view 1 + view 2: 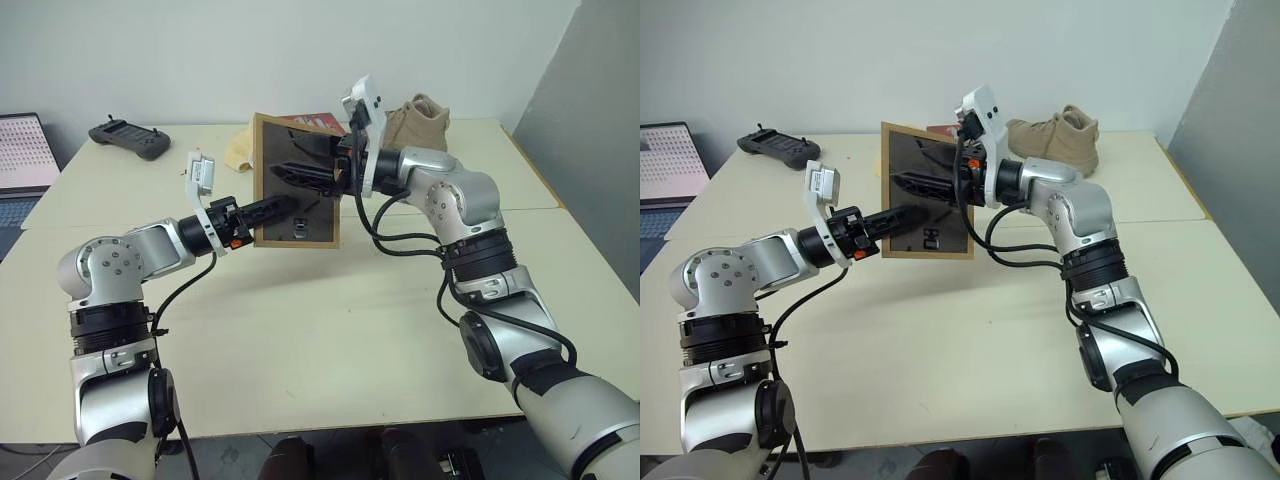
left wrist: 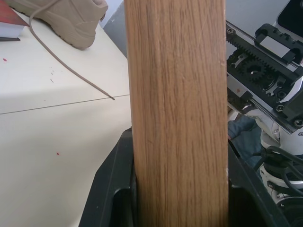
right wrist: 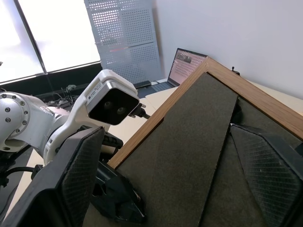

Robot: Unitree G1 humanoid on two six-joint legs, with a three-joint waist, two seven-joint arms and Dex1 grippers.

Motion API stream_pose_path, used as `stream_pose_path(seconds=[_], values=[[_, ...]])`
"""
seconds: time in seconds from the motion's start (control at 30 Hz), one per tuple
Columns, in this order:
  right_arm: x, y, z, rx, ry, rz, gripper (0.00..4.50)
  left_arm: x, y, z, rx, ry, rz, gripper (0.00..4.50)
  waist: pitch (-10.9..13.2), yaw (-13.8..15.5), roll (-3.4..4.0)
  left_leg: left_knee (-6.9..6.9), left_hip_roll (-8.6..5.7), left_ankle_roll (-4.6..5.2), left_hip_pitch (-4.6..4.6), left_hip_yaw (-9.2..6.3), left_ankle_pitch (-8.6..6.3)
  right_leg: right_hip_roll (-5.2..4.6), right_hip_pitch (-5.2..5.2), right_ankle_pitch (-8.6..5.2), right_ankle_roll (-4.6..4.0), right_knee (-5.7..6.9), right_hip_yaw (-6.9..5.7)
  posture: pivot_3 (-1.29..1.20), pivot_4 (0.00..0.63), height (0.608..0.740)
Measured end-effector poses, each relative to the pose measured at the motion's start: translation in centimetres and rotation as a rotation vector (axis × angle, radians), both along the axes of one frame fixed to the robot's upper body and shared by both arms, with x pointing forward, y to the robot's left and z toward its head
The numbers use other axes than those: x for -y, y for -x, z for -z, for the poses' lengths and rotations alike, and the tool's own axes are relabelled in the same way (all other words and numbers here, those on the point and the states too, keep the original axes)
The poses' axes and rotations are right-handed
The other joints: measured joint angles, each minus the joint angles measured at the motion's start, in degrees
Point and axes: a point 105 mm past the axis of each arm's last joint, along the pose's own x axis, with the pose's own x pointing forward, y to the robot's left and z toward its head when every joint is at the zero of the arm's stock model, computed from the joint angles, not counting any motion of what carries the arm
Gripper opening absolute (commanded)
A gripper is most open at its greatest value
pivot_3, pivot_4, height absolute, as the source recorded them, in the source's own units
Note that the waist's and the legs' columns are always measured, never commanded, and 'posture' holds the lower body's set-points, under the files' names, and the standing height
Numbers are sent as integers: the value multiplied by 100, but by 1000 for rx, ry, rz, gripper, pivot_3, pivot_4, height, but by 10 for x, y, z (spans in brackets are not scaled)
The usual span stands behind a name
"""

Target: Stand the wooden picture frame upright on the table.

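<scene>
- A wooden picture frame (image 1: 296, 182) is held upright in the air above the middle of a pale cream surface (image 1: 330, 330), its dark brown back panel turned toward the robot. Its lower edge is clear of the surface.
- The left gripper (image 1: 278, 208) reaches in from the left, level, and is closed tight on the frame's lower left edge. In the left wrist view the light-wood edge (image 2: 177, 113) runs straight up between the two black fingers (image 2: 111, 189), which press on it from either side.
- The right gripper (image 1: 300, 172) comes in from the right, pointing left across the dark back panel. Its jaws stand wide apart and grip nothing. In the right wrist view the two textured black fingers (image 3: 75, 165) straddle the dark panel (image 3: 189, 156), one past the frame's wooden edge, the other over the panel.
- The same view shows the left arm's white wrist camera (image 3: 111, 101) just beyond the frame's edge.
- A tan lace-up boot (image 1: 1060, 135) lies on the far side of the surface, behind the right arm. Its lace (image 2: 66, 66) trails over the cream top.
- A red book (image 1: 315, 122) lies just behind the frame's top edge, partly hidden by it.
- A black handheld controller (image 1: 128, 138) sits at the far left corner of the surface.
- A laptop (image 1: 22, 155) stands open beyond the surface's left edge.
- A seam (image 1: 520, 212) crosses the surface where its two sections join.
</scene>
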Motion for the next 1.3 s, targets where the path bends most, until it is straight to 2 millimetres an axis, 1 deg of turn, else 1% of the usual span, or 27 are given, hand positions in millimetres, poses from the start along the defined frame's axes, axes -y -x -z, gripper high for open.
stream_pose_path(seconds=[0.13,0.2,0.23,0.3,0.33,0.4,0.43,0.47,0.57,0.67,0.77,0.8,0.87,0.9,1.0,1.1,1.2,1.27,1.3], values=[[4,1,1,-7,19,-7,4472,1,1,1,0,-9,2,1279,0,3,0,0,0,0,0,0,0,0,0,0,0,-1,0,0,150,740],[8,6,2,-21,25,-33,4472,1,2,0,7,-13,5,1279,0,5,0,0,0,0,-1,-1,0,0,1,0,0,-1,0,0,150,740],[10,11,1,-31,23,-55,4472,1,3,0,13,-15,9,1279,0,7,0,0,0,0,-1,-1,0,0,1,0,0,-1,-1,0,150,740],[12,27,3,-74,24,-148,4472,1,3,-1,18,-16,8,1279,0,9,0,0,0,1,-1,-2,0,0,2,0,0,-4,-1,0,150,740],[8,44,4,-101,32,-242,4472,0,3,-2,21,-19,5,1279,0,4,0,-3,0,1,0,-3,-1,0,1,0,0,-4,-2,0,150,740],[4,62,4,-116,49,-339,4472,1,3,-2,22,-21,9,1279,0,-7,0,-3,2,2,2,-6,-1,4,0,0,0,-2,-1,0,150,740],[5,68,3,-119,51,-369,4472,2,3,-1,23,-22,12,1279,0,-4,0,-3,1,2,2,-8,-1,4,1,0,0,-1,-4,0,150,740],[6,69,3,-121,52,-375,4472,2,3,-1,24,-22,12,1279,0,-1,0,-3,1,2,2,-9,-1,3,1,0,0,-2,-4,0,150,740],[13,67,6,-136,57,-356,4472,1,3,-2,32,-20,8,1279,0,2,0,-2,0,2,2,-8,-1,2,2,0,0,-2,-3,0,150,740],[16,58,11,-153,54,-300,4472,1,3,-1,29,-21,7,1279,0,2,0,-2,0,2,2,-7,-1,2,2,0,0,-2,-2,0,150,740],[23,37,16,-139,64,-176,4472,0,3,1,22,-22,7,1279,0,2,0,-2,0,2,1,-7,-1,2,2,0,0,-3,-2,0,150,740],[29,25,21,-136,74,-105,4472,0,3,1,23,-22,7,1279,0,6,0,-1,-1,2,1,-6,-1,2,2,0,0,-3,-1,0,150,740],[35,11,24,-138,78,-31,4472,0,3,1,24,-24,3,1279,0,4,0,-1,-1,1,1,-4,-1,2,1,0,0,-3,0,0,150,740],[37,9,24,-135,72,-15,4472,0,3,2,23,-25,2,1279,0,4,-1,-1,0,1,1,-4,-1,2,1,0,0,-2,-1,0,150,740],[46,4,22,-140,65,20,4472,0,4,3,20,-25,3,1279,0,3,-1,-2,0,1,0,-4,-1,2,1,0,0,-4,0,0,150,740],[48,4,21,-148,62,17,4472,-1,4,5,16,-24,3,1279,0,4,-1,-2,0,2,0,-4,-1,2,1,0,0,-4,-1,0,150,740],[44,7,22,-163,60,-3,4472,0,4,5,17,-24,5,1279,0,3,-1,-2,0,2,0,-4,-1,2,1,0,0,-3,-1,0,150,740],[37,8,23,-148,74,-13,4472,1,4,5,16,-28,7,1279,0,1,-1,-2,0,2,1,-4,-1,3,1,0,0,-3,-1,0,150,740],[32,9,24,-112,100,-13,4472,1,4,6,13,-31,5,1279,0,1,0,-2,0,2,1,-4,-1,3,0,0,0,-3,-1,0,150,740]])
